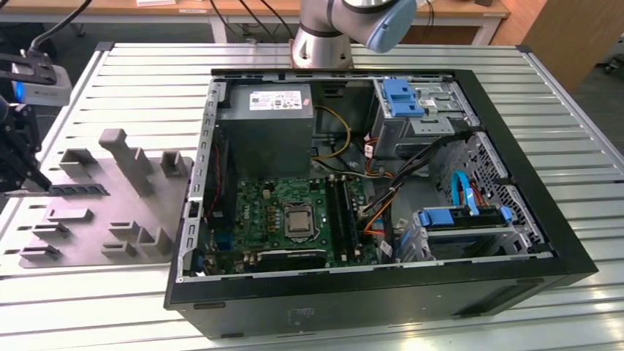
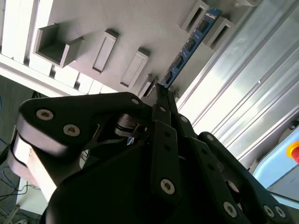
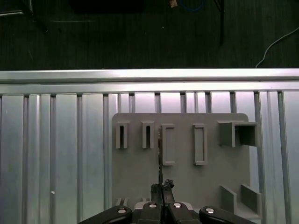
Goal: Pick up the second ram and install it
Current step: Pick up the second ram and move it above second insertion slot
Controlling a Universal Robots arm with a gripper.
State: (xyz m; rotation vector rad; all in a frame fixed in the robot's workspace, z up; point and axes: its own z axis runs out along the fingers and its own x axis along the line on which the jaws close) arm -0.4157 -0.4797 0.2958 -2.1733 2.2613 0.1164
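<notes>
The second ram (image 2: 191, 42) is a thin blue-green stick held on edge above the grey fixture block (image 2: 135, 23). It appears edge-on as a thin line (image 3: 160, 156) in the first wrist view and as a dark strip (image 1: 78, 190) at the exterior view's left. My gripper (image 2: 161, 89) sits at the stick's near end, with its black fingers pressed together on the board's edge. The fingertips (image 3: 164, 187) meet just where the line ends. In the exterior view my gripper (image 1: 35, 183) hangs over the fixture's left edge.
The open computer case (image 1: 507, 281) lies on the slatted metal table (image 1: 575, 131), to the exterior view's right of the fixture (image 1: 107, 212). Its motherboard has long black memory slots (image 1: 341, 212), with cables and drive bays beside them. Upright posts (image 1: 122, 157) rise from the fixture.
</notes>
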